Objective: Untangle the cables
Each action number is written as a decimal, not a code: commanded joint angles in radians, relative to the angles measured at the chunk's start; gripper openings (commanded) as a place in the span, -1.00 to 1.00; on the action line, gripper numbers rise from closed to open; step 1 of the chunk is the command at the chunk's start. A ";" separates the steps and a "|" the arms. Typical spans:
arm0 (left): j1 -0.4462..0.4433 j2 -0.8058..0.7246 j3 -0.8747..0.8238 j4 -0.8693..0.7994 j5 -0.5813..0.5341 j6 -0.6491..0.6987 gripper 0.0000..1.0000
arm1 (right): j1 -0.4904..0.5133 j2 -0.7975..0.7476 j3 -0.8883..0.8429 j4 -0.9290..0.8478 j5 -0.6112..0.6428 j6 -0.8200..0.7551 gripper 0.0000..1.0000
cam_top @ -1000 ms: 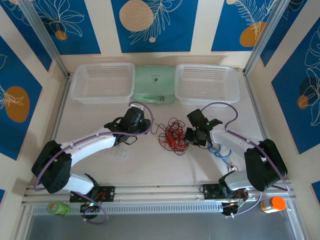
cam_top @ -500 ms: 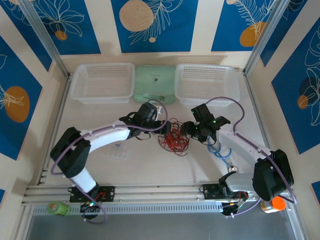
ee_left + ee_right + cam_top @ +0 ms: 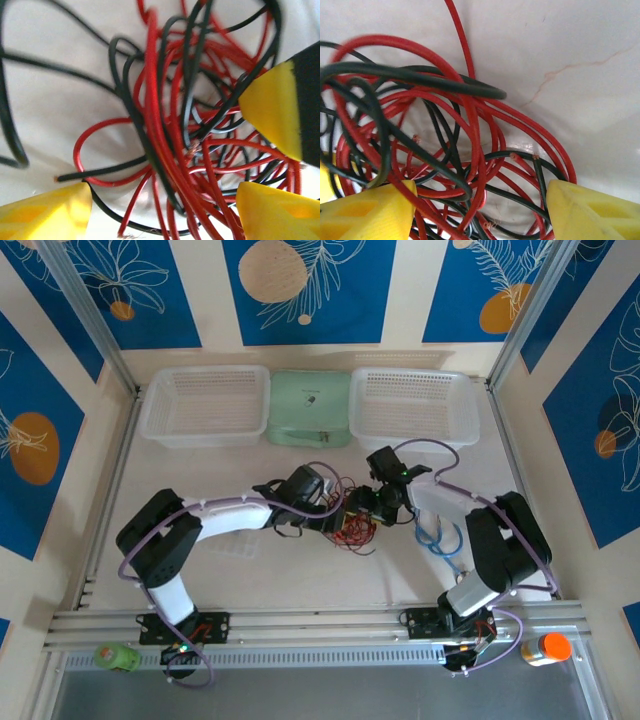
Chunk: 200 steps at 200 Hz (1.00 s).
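Cables [image 3: 352,524]: red and black strands are lying in one knotted pile mid-tabletop [image 3: 300,575], between the two claws.
Left claw [image 3: 336,512]: is sitting at the pile's 9 o'clock edge and touching it in the top view.
Left claw state: jaws are standing wide. In the left wrist view [image 3: 165,202] the yellow fingers [image 3: 47,210] are straddling the tangle [image 3: 165,145], gripping nothing.
Right claw [image 3: 364,503]: is sitting at the pile's 1 o'clock edge.
Right claw state: jaws are standing wide. In the right wrist view [image 3: 480,202] the yellow fingers [image 3: 592,212] are bracketing red and black loops [image 3: 445,135], with no strand pinched.
Cross-view: one yellow, black-backed finger of the right claw is showing at 3 o'clock in the left wrist view, right against the wires.
Baskets: one white mesh basket [image 3: 205,405] is sitting at 11 o'clock and another [image 3: 413,407] at 1 o'clock.
Green case [image 3: 310,408]: is sitting at 12 o'clock between the baskets. Its dark print is too small to read.
Light blue coiled cable [image 3: 441,538]: is lying at 3 o'clock of the pile, apart from it.
Rail items: a green roll [image 3: 118,656] is lying at 7 o'clock and an orange-capped bottle [image 3: 546,648] at 5 o'clock. I cannot read any label on either.
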 commanded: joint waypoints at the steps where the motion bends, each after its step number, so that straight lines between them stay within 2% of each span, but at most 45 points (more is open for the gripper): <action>1: -0.009 0.028 -0.046 0.045 -0.041 -0.036 0.48 | 0.020 0.032 0.005 -0.002 0.001 0.012 0.34; 22: -0.009 0.072 -0.055 0.069 -0.065 -0.055 0.39 | 0.025 0.041 -0.004 -0.018 0.047 0.011 0.16; 41: -0.007 0.061 -0.056 0.042 -0.121 -0.054 0.28 | 0.024 0.027 -0.010 -0.043 0.099 0.007 -0.23; 61: 0.002 0.015 -0.046 -0.042 -0.239 -0.033 0.12 | 0.018 -0.001 -0.012 -0.081 0.159 0.003 -0.72; 78: 0.023 -0.037 -0.043 -0.126 -0.334 -0.018 0.04 | 0.013 -0.029 -0.010 -0.120 0.203 -0.002 -1.00; 115: 0.096 -0.146 -0.062 -0.232 -0.450 0.002 0.05 | 0.013 -0.105 -0.010 -0.191 0.245 -0.007 -1.00; 162: 0.172 -0.206 -0.080 -0.232 -0.438 0.025 0.13 | 0.037 -0.166 -0.014 -0.229 0.166 0.004 -0.98; 175: 0.172 -0.213 -0.075 -0.212 -0.395 0.038 0.19 | 0.050 -0.169 -0.013 -0.232 0.136 0.006 -0.84; 200: 0.152 -0.250 -0.089 -0.107 -0.210 0.077 0.42 | 0.064 -0.191 -0.007 -0.252 0.147 0.016 -0.20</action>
